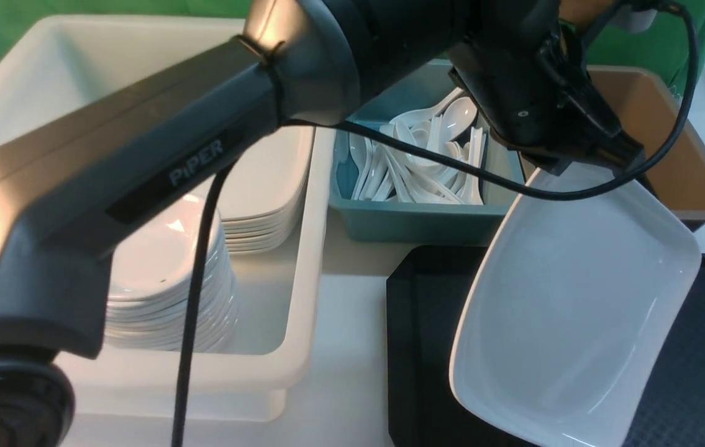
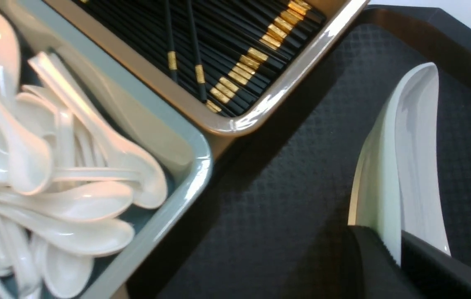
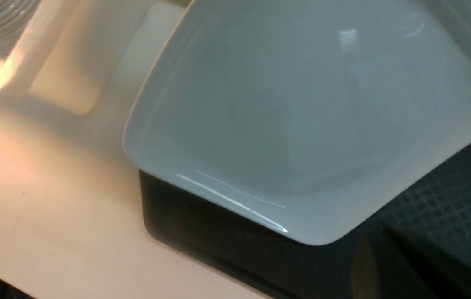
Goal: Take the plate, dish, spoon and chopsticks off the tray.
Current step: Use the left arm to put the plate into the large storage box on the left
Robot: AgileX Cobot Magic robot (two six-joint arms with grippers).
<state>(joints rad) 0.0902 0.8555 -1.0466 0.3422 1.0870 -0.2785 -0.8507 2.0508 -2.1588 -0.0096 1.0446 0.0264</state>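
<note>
We see a glossy, smooth white plate [image 1: 576,298], a matt diamond-textured black plastic tray [image 2: 285,187], and glossy white spoons [image 2: 90,201].

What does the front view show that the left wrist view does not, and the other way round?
Only the front view shows the white tub holding stacks of white dishes, and the whole tilted face of the plate. Only the left wrist view shows the black chopsticks lying in the brown tub. Both show the plate, the black tray under it, and the spoons piled in the teal bin.
</note>
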